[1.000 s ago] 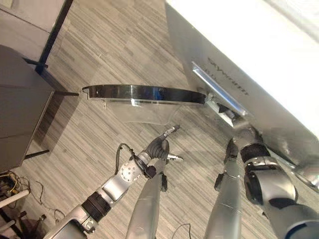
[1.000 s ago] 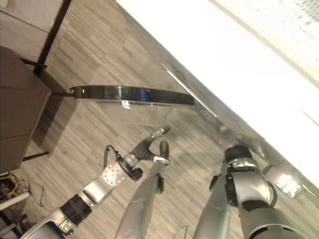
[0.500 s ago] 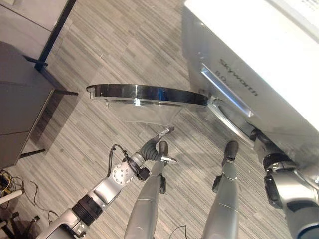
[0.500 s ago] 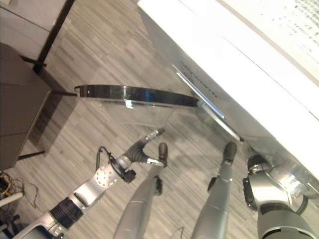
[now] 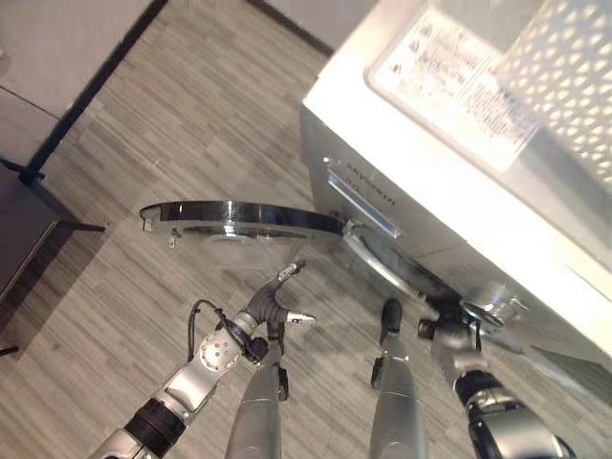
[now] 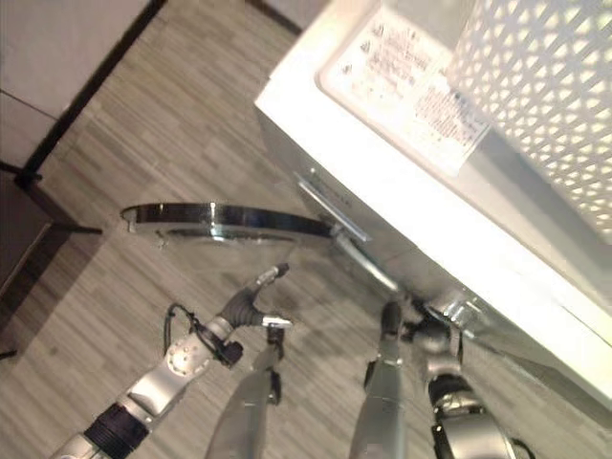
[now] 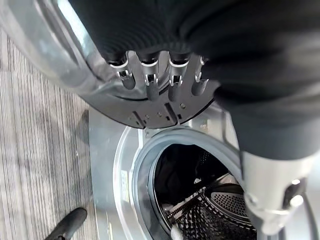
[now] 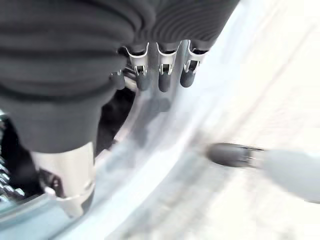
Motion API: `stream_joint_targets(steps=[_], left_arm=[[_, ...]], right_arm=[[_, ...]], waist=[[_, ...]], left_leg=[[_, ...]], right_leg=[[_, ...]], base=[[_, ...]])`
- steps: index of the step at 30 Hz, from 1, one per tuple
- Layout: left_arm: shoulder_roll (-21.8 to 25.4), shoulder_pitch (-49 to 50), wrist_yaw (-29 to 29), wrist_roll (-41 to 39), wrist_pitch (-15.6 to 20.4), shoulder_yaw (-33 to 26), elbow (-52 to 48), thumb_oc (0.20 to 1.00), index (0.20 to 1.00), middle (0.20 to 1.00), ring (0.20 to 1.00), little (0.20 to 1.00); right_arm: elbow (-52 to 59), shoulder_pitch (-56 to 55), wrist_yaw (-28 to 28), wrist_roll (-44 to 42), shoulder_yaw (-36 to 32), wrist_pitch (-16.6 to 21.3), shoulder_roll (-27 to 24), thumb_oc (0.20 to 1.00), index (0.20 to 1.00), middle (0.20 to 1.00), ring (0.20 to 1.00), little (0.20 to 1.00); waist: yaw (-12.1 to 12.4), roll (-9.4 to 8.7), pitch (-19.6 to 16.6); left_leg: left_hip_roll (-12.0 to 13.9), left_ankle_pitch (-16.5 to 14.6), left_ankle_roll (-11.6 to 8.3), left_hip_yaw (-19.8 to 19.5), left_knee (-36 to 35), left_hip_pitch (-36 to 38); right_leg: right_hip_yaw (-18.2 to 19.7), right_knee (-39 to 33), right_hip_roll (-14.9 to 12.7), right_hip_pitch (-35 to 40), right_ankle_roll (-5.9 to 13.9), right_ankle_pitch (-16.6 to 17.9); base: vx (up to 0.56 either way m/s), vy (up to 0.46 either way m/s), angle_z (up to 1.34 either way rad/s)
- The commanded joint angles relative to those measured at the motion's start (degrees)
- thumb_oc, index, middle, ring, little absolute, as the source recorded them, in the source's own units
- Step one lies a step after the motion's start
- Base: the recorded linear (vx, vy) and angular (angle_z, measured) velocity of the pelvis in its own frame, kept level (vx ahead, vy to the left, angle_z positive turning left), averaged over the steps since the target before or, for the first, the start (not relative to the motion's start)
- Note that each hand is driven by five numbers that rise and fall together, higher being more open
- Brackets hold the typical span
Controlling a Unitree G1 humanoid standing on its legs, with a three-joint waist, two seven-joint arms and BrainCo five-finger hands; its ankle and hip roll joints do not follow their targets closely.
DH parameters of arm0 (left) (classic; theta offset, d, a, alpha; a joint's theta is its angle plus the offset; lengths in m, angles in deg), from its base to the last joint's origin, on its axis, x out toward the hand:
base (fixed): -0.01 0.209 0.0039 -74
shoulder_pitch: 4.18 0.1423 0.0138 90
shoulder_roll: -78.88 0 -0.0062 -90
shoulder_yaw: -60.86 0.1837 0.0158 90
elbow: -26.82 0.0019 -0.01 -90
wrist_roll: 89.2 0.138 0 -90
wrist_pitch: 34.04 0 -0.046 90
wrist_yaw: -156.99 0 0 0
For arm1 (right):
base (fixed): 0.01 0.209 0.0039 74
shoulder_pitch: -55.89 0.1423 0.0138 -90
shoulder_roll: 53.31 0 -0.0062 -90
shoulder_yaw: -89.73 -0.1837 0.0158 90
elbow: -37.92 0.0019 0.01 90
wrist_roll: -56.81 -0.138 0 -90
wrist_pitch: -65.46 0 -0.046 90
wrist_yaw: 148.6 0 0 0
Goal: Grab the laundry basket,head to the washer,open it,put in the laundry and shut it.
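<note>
From the head camera I see the washer (image 5: 449, 182) with its door (image 5: 239, 218) swung wide, a white basket (image 6: 545, 96) on top. My left hand (image 5: 273, 304) hangs below the door, fingers relaxed. Its wrist view shows dark laundry (image 7: 175, 172) inside the drum (image 7: 215, 210). My right hand (image 8: 150, 70), fingers straight, sits at the opening's rim.

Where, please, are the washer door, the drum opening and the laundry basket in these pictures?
washer door (image 5: 239, 217): left eye view, on its dark rim, seen edge-on.
drum opening (image 7: 200, 195): left wrist view, on the dark inside of the drum.
laundry basket (image 6: 545, 96): right eye view, on its perforated white wall, atop the washer.
</note>
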Motion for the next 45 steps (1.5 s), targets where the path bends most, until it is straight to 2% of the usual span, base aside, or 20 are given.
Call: stream_joint_targets(steps=[1,4,6,8,9,11,14,19,21,22,24,25,29,35,36,37,38,39,41,45], left_arm=[[1.5,1.3,0.4,3.7,2.2,-0.5,-4.3,1.0,1.0,1.0,1.0,1.0],[1.3,1.2,-0.2,4.7,1.9,-0.3,-4.1,1.0,1.0,1.0,1.0,1.0],[1.2,1.3,-1.3,7.2,1.8,-0.3,-4.1,1.0,1.0,1.0,1.0,1.0],[1.3,1.7,-1.9,8.9,1.9,-0.7,-3.9,1.0,1.0,1.0,1.0,1.0],[1.1,2.6,-2.2,10.9,1.9,-1.4,-3.2,1.0,1.0,1.0,1.0,1.0],[1.1,3.1,-2.3,11.4,2.0,-1.9,-3.0,1.0,1.0,1.0,1.0,1.0],[0.6,4.7,-2.4,11.0,1.6,-3.4,-2.0,1.0,1.0,1.0,1.0,1.0],[-1.0,6.4,-0.9,10.5,0.2,-5.5,2.0,1.0,1.0,1.0,1.0,1.0],[-1.6,7.1,-0.8,10.5,-0.2,-6.0,3.5,1.0,1.0,1.0,1.0,1.0],[-2.0,8.6,-0.3,10.4,-0.5,-7.2,5.0,1.0,1.0,1.0,1.0,1.0],[-2.3,9.3,-0.2,10.4,-0.6,-7.6,5.5,1.0,1.0,1.0,1.0,1.0],[-2.5,10.4,0.1,10.8,-0.7,-8.9,5.3,1.0,1.0,1.0,1.0,1.0],[-2.9,12.5,1.3,10.5,-0.6,-12.2,4.4,1.0,1.0,1.0,1.0,1.0],[-5.0,13.8,6.2,7.6,-0.6,-20.7,4.2,1.0,1.0,1.0,1.0,1.0],[-4.9,13.0,7.9,8.4,-0.8,-22.2,5.0,1.0,1.0,1.0,1.0,1.0],[-3.9,10.7,13.4,13.6,-1.4,-24.7,7.4,1.0,1.0,1.0,1.0,1.0],[-3.4,9.2,16.0,15.8,-2.0,-25.6,9.5,1.0,1.0,1.0,1.0,1.0],[-3.5,9.1,16.1,15.8,-1.9,-25.5,9.6,1.0,1.0,1.0,1.0,1.0],[-1.3,2.7,21.9,19.7,-4.2,-26.8,17.8,1.0,1.0,1.0,1.0,1.0],[7.3,-13.0,29.5,27.9,-8.1,-22.6,33.4,1.0,1.0,1.0,1.0,1.0]], right_arm=[[-1.4,-0.9,1.8,7.0,3.1,-0.5,-1.9,1.0,1.0,1.0,1.0,1.0],[-3.7,-2.8,2.7,11.2,4.5,-2.1,-2.0,1.0,1.0,1.0,1.0,1.0],[-7.3,-4.4,4.4,15.0,6.1,-4.1,-0.9,1.0,1.0,1.0,1.0,1.0],[-9.5,-5.7,5.6,16.9,6.3,-4.9,0.1,1.0,1.0,1.0,1.0,1.0],[-11.3,-7.4,7.1,19.8,7.3,-5.4,0.6,1.0,1.0,1.0,1.0,1.0],[-11.9,-7.8,7.5,21.3,7.8,-5.8,0.7,1.0,1.0,1.0,1.0,1.0],[-13.2,-8.1,8.8,23.7,8.7,-6.2,0.6,1.0,1.0,1.0,1.0,1.0],[-13.9,-8.3,9.0,22.8,7.9,-5.9,0.7,1.0,1.0,1.0,1.0,1.0],[-14.4,-8.7,9.1,22.4,7.3,-5.7,1.2,1.0,1.0,1.0,1.0,1.0],[-14.9,-9.1,9.3,22.3,7.2,-5.8,2.0,1.0,1.0,1.0,1.0,1.0],[-15.0,-9.5,9.4,22.4,7.2,-5.6,2.4,1.0,1.0,1.0,1.0,1.0],[-15.1,-10.0,9.5,22.8,7.6,-5.6,3.2,1.0,1.0,1.0,1.0,1.0],[-15.6,-11.2,9.8,24.0,8.5,-5.7,4.4,1.0,1.0,1.0,1.0,1.0],[-15.1,-14.6,10.4,24.9,8.3,-5.9,4.6,1.0,1.0,1.0,1.0,1.0],[-15.3,-15.5,10.7,25.4,8.3,-6.0,4.5,1.0,1.0,1.0,1.0,1.0],[-15.6,-17.0,11.0,26.8,9.0,-6.2,4.4,1.0,1.0,1.0,1.0,1.0],[-15.6,-17.5,11.2,27.3,9.5,-6.0,4.3,1.0,1.0,1.0,1.0,1.0],[-15.6,-17.5,11.2,27.3,9.5,-6.1,4.2,1.0,1.0,1.0,1.0,1.0],[-15.2,-18.1,11.6,28.4,11.0,-5.8,3.4,1.0,1.0,1.0,1.0,1.0],[-14.2,-16.4,11.3,29.3,13.6,-4.4,1.5,1.0,1.0,1.0,1.0,1.0]], waist=[[2.2,-0.24,2.1],[1.4,-0.39,1.7],[1.2,-1.08,0.8],[1.8,-1.36,0.5],[2.8,-0.76,0.0],[2.8,-0.76,-0.2],[4.4,1.35,-0.4],[7.0,2.75,-2.5],[8.5,2.58,-4.2],[10.8,1.69,-6.4],[11.9,0.92,-7.4],[13.7,-0.03,-9.0],[15.3,-0.82,-10.7],[14.5,-0.93,-11.6],[14.1,-1.06,-11.7],[12.9,-1.43,-12.1],[12.4,-1.61,-12.2],[12.3,-1.59,-12.2],[10.7,-2.14,-12.4],[8.1,-3.3,-10.8]], left_leg=[[-2.5,-12.1,0.97,-11.3,5.5,6.0],[-4.5,-12.8,1.29,-10.8,6.3,7.5],[-6.6,-14.8,2.85,-9.1,7.5,9.0],[-7.5,-15.4,4.06,-7.7,7.8,11.0],[-7.5,-15.7,5.19,-6.8,6.4,14.5],[-7.8,-14.5,5.52,-6.5,4.7,15.9],[-6.4,-11.2,6.28,-5.2,-0.1,20.8],[-4.4,-5.5,8.18,-2.0,-6.3,24.6],[-4.0,-4.1,8.41,-0.8,-8.3,25.6],[-3.6,-2.6,8.27,0.5,-10.0,25.8],[-3.8,-1.7,8.01,1.0,-10.8,25.6],[-3.5,-0.8,7.26,2.5,-11.8,25.2],[-2.0,0.9,5.94,3.6,-14.8,26.1],[-0.9,2.5,4.52,3.4,-16.2,26.1],[-0.8,2.3,4.24,3.4,-16.2,26.3],[-0.5,2.2,3.85,3.5,-16.4,26.9],[-0.4,2.1,3.67,3.8,-16.4,27.1],[-0.5,2.5,3.73,3.8,-16.6,26.9],[-0.3,2.2,3.4,4.2,-16.6,27.2],[0.2,2.7,3.07,5.0,-16.4,25.5]], right_leg=[[0.4,-6.8,1.3,5.6,0.36,1.1],[-0.1,-8.8,-0.8,7.5,0.98,3.2],[-0.3,-10.2,-2.7,8.8,1.59,4.2],[-1.2,-10.8,-4.2,10.0,2.0,4.4],[-3.0,-10.7,-4.6,11.8,2.19,3.9],[-4.6,-10.5,-5.5,12.3,2.3,4.2],[-9.7,-6.2,-5.1,14.5,1.61,2.2],[-10.6,8.2,-0.3,21.7,-0.37,-6.0],[-11.9,10.3,1.0,25.9,-0.98,-8.5],[-13.8,10.1,1.3,30.9,-0.99,-9.9],[-14.6,7.8,1.4,33.6,-1.12,-9.6],[-16.4,4.3,0.0,36.4,-0.51,-8.2],[-16.1,-1.6,0.8,38.0,-0.22,-8.4],[-16.8,-6.3,2.7,40.0,-0.52,-8.9],[-16.7,-6.8,3.1,40.4,-0.53,-9.3],[-16.6,-7.8,3.6,41.2,-0.63,-9.5],[-16.7,-8.0,3.7,41.3,-0.53,-9.3],[-16.7,-8.1,3.7,41.2,-0.54,-9.1],[-16.4,-8.1,3.9,41.1,-0.41,-8.8],[-15.3,-6.8,4.1,38.9,-0.19,-8.0]], base=[[-0.03,0.035,-0.4],[-0.06,0.206,0.11],[-0.05,0.318,0.29],[-0.02,0.297,-0.01],[-0.02,0.244,-0.27],[-0.05,0.183,-0.34],[-0.12,0.21,-0.5],[-0.13,0.163,-0.57],[-0.07,0.02,-0.41],[-0.08,-0.042,-0.39],[-0.07,-0.097,-0.64],[-0.06,-0.12,-0.55],[-0.03,-0.157,-0.54],[-0.01,-0.087,-0.02],[0.06,-0.041,-0.01],[0.06,-0.023,0.02],[0.03,-0.003,0.03],[0.02,0.008,0.04],[0.01,0.004,0.02],[-0.05,0.003,-0.01]])
